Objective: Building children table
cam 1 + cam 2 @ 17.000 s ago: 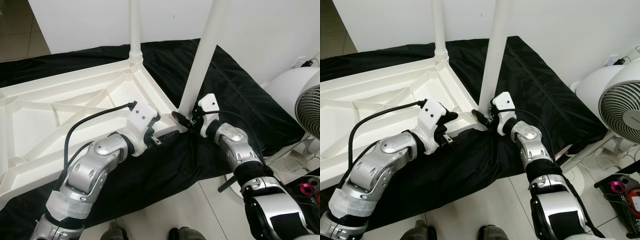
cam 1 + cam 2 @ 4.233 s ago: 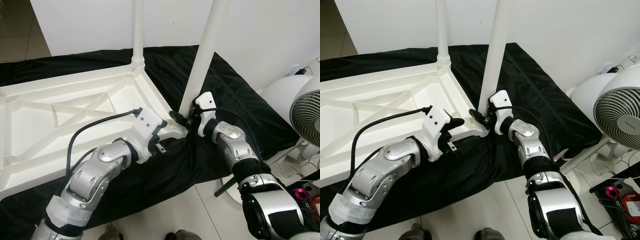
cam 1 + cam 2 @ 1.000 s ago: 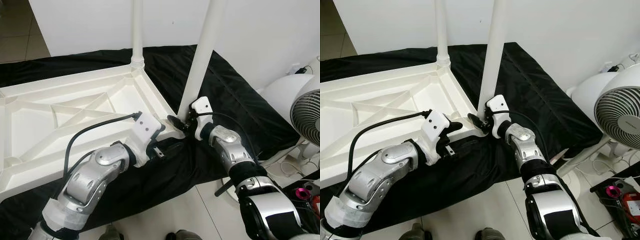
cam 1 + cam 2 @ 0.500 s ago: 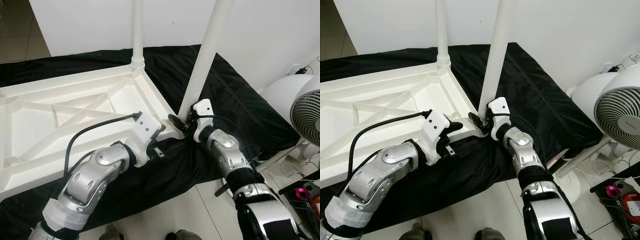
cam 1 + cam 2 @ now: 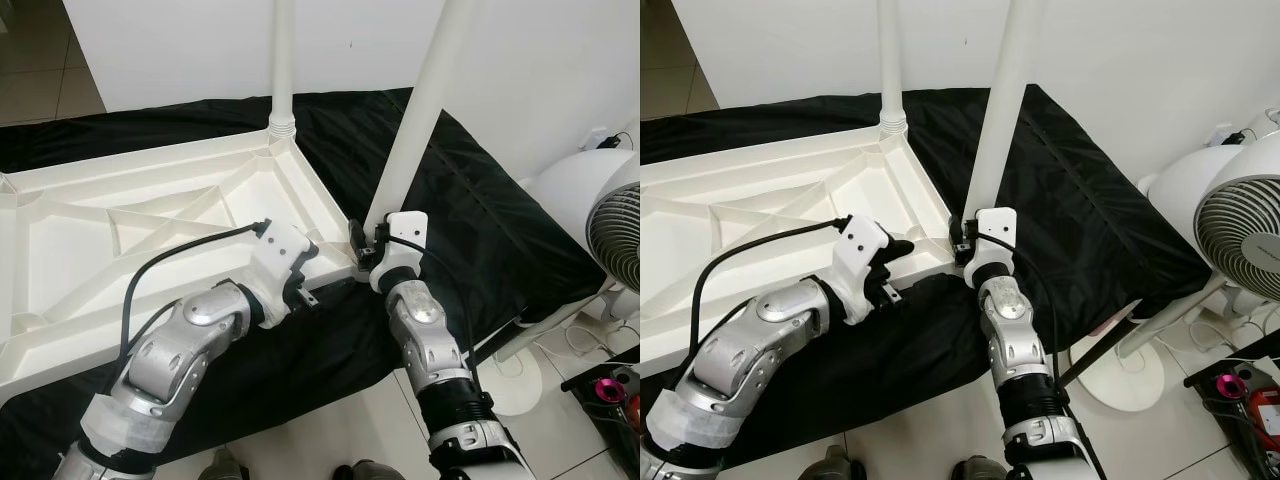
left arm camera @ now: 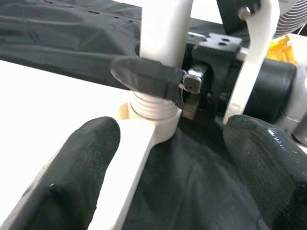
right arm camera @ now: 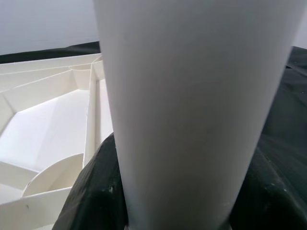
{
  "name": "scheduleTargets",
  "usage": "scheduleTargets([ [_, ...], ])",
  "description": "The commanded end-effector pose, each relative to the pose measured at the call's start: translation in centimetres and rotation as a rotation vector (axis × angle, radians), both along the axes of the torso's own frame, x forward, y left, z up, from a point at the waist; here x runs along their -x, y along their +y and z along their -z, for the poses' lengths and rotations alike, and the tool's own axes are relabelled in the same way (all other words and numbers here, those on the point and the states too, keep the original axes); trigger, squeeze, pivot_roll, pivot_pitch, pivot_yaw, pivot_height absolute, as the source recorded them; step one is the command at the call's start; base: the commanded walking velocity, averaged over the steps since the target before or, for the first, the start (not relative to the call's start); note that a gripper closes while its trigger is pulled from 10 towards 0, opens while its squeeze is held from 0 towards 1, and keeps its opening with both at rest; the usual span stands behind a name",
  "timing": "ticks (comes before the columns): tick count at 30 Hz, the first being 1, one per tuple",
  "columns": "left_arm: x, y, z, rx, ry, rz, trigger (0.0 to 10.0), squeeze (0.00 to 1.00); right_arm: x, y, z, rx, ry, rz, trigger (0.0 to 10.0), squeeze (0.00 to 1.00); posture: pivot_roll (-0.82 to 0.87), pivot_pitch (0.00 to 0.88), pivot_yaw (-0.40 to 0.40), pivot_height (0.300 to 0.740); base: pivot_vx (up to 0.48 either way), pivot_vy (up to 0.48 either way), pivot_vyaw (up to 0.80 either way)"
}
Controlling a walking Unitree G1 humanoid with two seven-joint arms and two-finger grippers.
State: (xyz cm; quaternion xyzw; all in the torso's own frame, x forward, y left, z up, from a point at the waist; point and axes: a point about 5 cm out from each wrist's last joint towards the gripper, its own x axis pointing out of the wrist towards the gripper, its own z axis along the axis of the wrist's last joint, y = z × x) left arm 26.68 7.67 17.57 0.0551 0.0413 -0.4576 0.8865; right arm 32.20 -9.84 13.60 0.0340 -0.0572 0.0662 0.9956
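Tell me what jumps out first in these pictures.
A white tabletop lies upside down on a black sheet, its ribbed underside up, with two white legs standing from its corners: a far leg and a near leg. The right gripper is closed around the base of the near leg, while the left gripper sits open at the tabletop's near corner. A white fan stands to the right.

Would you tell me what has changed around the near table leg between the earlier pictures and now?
The right gripper has swung round the base of the near leg, its forearm now reaching up from directly below rather than from the right, fingers still around the leg. The left gripper stays open at the tabletop corner beside the socket. The far leg and black cloth are unchanged.
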Motion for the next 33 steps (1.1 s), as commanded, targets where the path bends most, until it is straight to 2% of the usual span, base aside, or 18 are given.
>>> scheduleTargets([
  [1,-0.3,0.3,-0.1,-0.007,-0.009,0.004,10.0,0.0,1.0,0.2,1.2,0.0,0.055,0.031,10.0,0.0,-0.08,0.055,-0.004,0.74,0.0,0.0,0.0],
  [6,-0.6,0.5,-0.2,-0.005,-0.012,-0.005,10.0,0.0,1.6,0.9,0.9,0.013,0.053,0.008,10.0,0.0,-0.09,0.057,0.0,0.74,0.0,0.0,0.0],
  [12,-0.7,0.6,-0.2,-0.011,-0.02,-0.005,10.0,0.0,1.6,0.1,0.2,0.014,0.018,0.021,10.0,0.0,-0.08,0.055,-0.001,0.74,0.0,0.0,0.0],
  [13,-0.7,0.6,-0.3,-0.009,-0.02,-0.007,10.0,0.0,1.5,0.0,-0.1,0.003,0.003,0.001,10.0,0.63,-0.08,0.055,-0.003,0.74,0.0,0.0,0.0],
  [15,-0.8,0.6,-0.3,-0.008,-0.021,-0.008,10.0,0.0,1.4,-0.1,-0.3,-0.004,-0.005,-0.011,10.0,0.63,-0.08,0.054,-0.003,0.74,0.0,0.0,0.0],
  [16,-0.8,0.6,-0.3,-0.008,-0.022,-0.008,10.0,0.0,1.4,-0.2,-0.6,-0.001,-0.021,-0.025,10.0,1.0,-0.08,0.054,-0.006,0.74,0.0,0.0,0.0],
  [21,-0.7,0.5,-0.3,-0.008,-0.022,-0.007,10.0,0.0,1.2,-0.4,-0.9,0.003,-0.033,-0.031,10.0,1.0,-0.08,0.052,-0.007,0.74,0.0,0.0,0.0],
  [22,-0.7,0.5,-0.3,-0.007,-0.024,-0.006,10.0,0.0,0.9,-0.9,-1.3,0.027,-0.05,-0.039,10.0,1.0,-0.08,0.053,-0.009,0.74,0.0,0.0,0.0],
  [23,-0.6,0.4,-0.1,-0.012,-0.027,-0.005,10.0,0.0,0.5,-1.4,-1.5,0.048,-0.059,-0.09,10.0,0.0,-0.08,0.052,-0.011,0.74,0.0,0.0,0.0],
  [27,-0.4,0.2,0.0,-0.015,-0.03,-0.001,10.0,0.0,0.2,-2.0,-1.9,0.082,-0.069,-0.171,10.0,0.0,-0.08,0.052,-0.011,0.74,0.0,0.0,0.0],
  [30,0.0,-0.3,0.1,-0.008,-0.02,0.03,10.0,0.0,-0.2,-1.7,-1.9,0.16,-0.063,-0.38,10.0,0.0,-0.08,0.05,-0.01,0.74,0.0,0.0,0.0],
  [33,0.2,-0.4,0.2,-0.012,-0.021,0.051,10.0,0.0,-0.5,-1.7,-1.9,0.183,-0.063,-0.439,10.0,0.0,-0.08,0.05,-0.012,0.74,0.0,0.0,0.0],
])
